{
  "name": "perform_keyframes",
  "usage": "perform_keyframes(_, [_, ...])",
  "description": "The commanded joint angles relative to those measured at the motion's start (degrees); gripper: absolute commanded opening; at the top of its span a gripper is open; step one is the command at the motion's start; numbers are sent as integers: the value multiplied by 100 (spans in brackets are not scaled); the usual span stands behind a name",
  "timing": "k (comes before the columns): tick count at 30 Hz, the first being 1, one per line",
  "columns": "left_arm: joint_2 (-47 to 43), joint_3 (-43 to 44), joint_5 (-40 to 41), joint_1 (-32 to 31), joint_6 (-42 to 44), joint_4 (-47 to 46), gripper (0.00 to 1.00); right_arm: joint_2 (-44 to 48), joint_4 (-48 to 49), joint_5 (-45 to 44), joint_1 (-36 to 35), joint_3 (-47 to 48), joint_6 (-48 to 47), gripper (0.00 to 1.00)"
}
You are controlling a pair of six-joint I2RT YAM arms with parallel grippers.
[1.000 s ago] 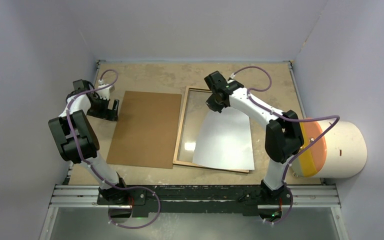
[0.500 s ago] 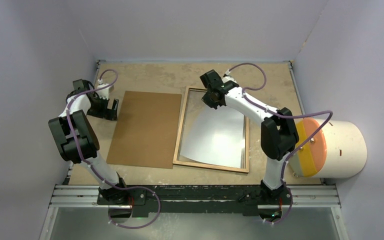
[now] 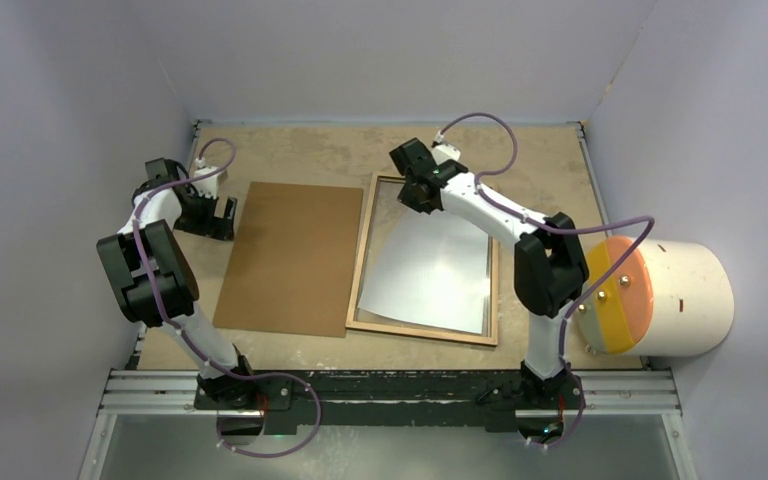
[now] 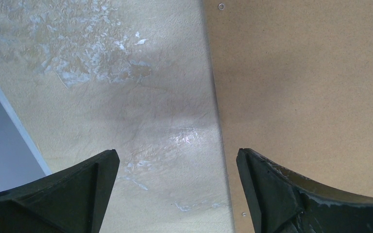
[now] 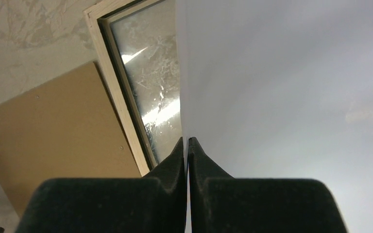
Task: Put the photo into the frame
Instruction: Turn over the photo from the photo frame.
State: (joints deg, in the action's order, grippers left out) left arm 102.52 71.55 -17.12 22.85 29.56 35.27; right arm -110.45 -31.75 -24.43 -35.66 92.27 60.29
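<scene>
Photo part-seated in frame, white side up.
Left to right, you have: left gripper point(image 4: 176, 154) spread wide, idle at the edge of the board point(image 3: 290, 255), clear of the work; frame point(image 3: 359, 260) lying back-up, ready for loading; photo point(image 3: 430, 275) inside the rim, its far corner pinched and raised by the right gripper point(image 5: 188, 143), probably to align it before lowering.

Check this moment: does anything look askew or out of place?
Only the photo: pinched at its far edge by the right gripper, it bows white side up over the frame, leaving bare pane along the left rather than lying flat.
</scene>
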Motion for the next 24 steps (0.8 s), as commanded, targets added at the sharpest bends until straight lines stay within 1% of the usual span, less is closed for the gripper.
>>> perform_keyframes(1, [-23, 32, 6, -9, -26, -81, 100, -198, -215, -192, -86, 419, -664, 0])
perform_keyframes(12, [-5, 156, -17, -6, -14, 25, 100, -343, -564, -392, -335, 539, -1269, 0])
perform_keyframes(14, [-7, 164, -27, -8, -6, 41, 100, -403, -738, -432, -345, 638, -1233, 0])
perform_keyframes(18, [-16, 140, -37, -6, -3, 50, 100, -449, -772, -503, -345, 660, -1124, 0])
perform_keyframes(24, [-57, 136, 1, 5, 67, 59, 100, -745, -858, 52, -332, 894, -1161, 0])
